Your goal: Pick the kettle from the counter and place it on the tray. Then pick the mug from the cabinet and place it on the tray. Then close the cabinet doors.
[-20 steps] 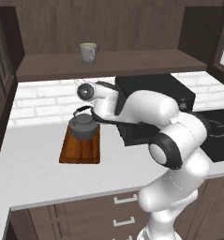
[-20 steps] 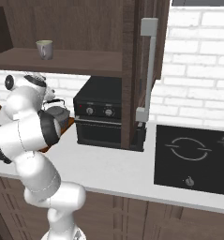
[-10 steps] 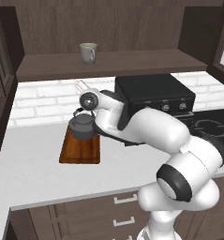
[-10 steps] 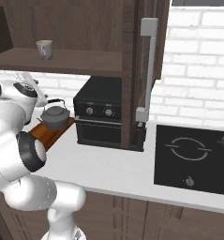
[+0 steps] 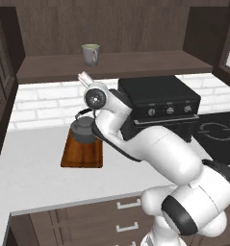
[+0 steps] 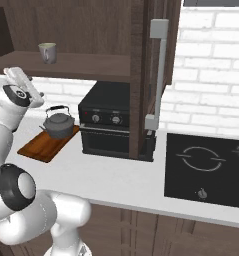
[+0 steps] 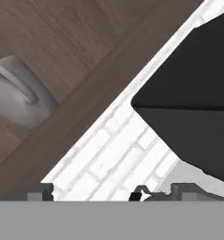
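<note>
The squat dark grey kettle (image 5: 85,129) sits on the reddish-brown wooden tray (image 5: 81,156) on the pale worktop (image 5: 34,173). The end effector (image 7: 111,190), apparently spread apart and empty, faces the pale mug (image 5: 91,54) on the cabinet shelf (image 5: 135,62). Mug transfer and door closing remain.

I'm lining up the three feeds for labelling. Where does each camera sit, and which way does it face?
Left base view: behind the arm's left, facing the kettle on the tray; arm lower right.
Right base view: behind its right, facing oven and hob; arm lower left.
Hand view: on the hand, facing the mug and brick wall; fingertips low.
Both base views share kettle, tray, mug.
</note>
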You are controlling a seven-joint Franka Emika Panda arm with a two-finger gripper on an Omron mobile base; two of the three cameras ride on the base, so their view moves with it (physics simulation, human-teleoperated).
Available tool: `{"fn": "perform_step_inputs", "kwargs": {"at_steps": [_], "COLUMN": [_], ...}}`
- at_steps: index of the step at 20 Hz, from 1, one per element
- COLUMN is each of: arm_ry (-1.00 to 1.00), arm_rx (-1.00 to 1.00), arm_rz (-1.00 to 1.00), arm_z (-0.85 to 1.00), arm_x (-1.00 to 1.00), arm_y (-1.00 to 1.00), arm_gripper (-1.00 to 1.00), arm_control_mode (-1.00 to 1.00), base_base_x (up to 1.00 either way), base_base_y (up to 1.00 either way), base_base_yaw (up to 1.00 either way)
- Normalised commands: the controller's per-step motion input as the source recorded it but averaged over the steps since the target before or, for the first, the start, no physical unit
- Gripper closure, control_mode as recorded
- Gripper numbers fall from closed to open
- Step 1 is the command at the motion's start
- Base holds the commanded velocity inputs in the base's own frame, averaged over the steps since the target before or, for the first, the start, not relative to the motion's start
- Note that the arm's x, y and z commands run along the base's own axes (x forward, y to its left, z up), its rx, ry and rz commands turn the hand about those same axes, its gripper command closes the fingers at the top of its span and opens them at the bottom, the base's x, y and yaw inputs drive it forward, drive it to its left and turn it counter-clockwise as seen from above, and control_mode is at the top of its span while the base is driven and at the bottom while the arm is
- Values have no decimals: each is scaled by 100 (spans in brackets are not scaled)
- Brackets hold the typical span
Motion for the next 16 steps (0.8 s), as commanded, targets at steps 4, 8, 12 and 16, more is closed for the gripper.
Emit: {"fn": "perform_step_inputs", "kwargs": {"at_steps": [4, 8, 12, 16], "arm_ry": [-18, -6, 8, 28], "arm_rx": [-1, -1, -11, -22], "arm_rz": [0, 11, 17, 18], "arm_z": [68, 59, 38, 28], "arm_x": [-26, -15, 0, 0], "arm_y": [10, 2, 2, -2], "arm_gripper": [-100, -100, -100, -100], "arm_control_mode": [-100, -100, -100, -100], "base_base_x": [0, 0, 0, 0], "base_base_y": [0, 0, 0, 0], "base_base_yaw": [0, 0, 0, 0]}}
